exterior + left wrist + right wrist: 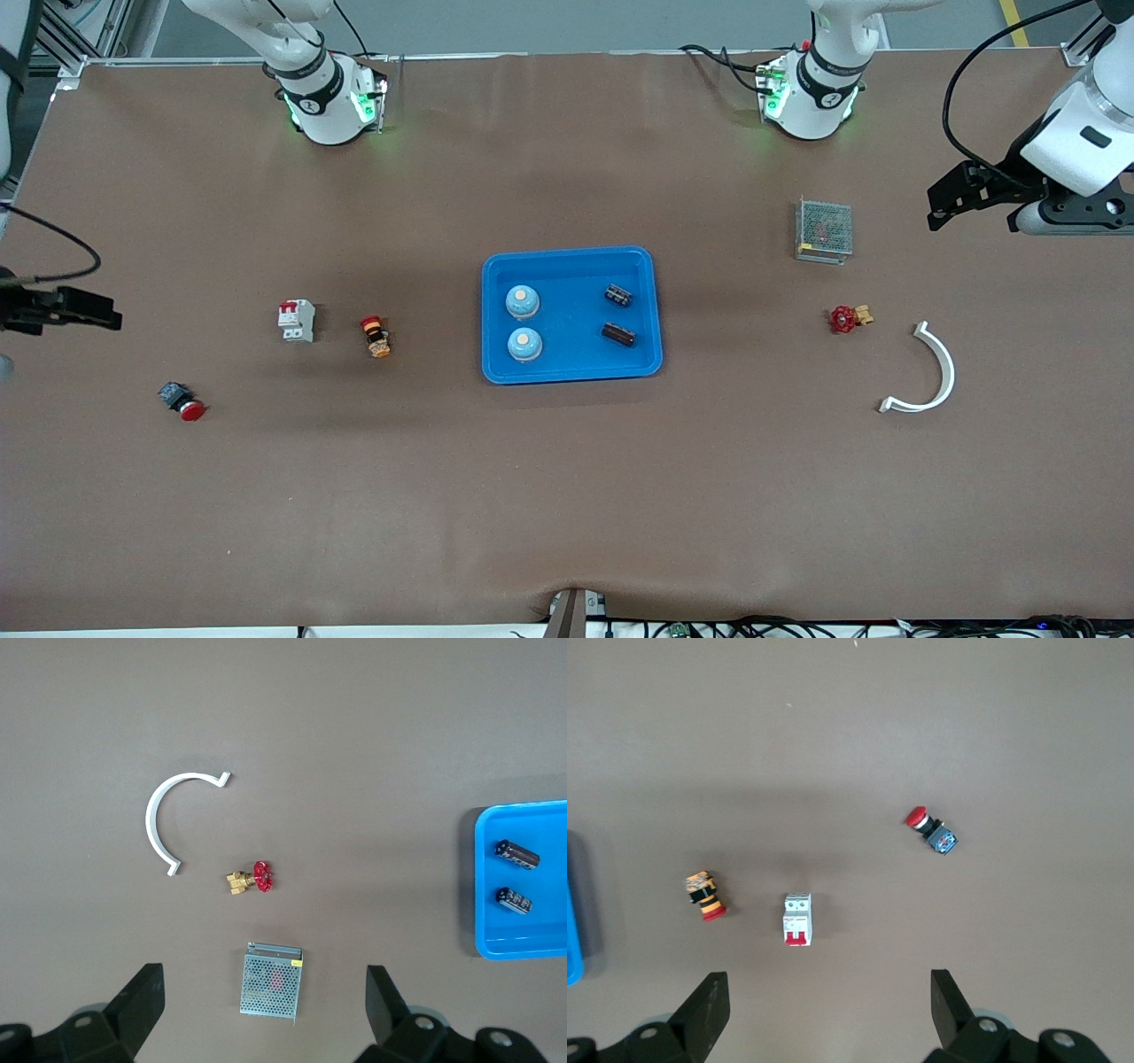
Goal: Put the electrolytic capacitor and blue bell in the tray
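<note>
The bright blue tray (571,254) lies at the middle of the table. In it are two light blue bells (523,301) (524,344) toward the right arm's end and two dark electrolytic capacitors (618,295) (618,334) toward the left arm's end. The left wrist view shows the tray's end (540,935) with both capacitors (516,853) (514,899). My left gripper (946,199) (264,972) is open and empty, up over the left arm's end of the table. My right gripper (97,310) (828,979) is open and empty, up over the right arm's end.
A perforated metal box (824,230), a red-handled brass valve (849,318) and a white curved clip (930,372) lie toward the left arm's end. A white circuit breaker (298,320), an orange-and-red button (376,336) and a red push button (182,401) lie toward the right arm's end.
</note>
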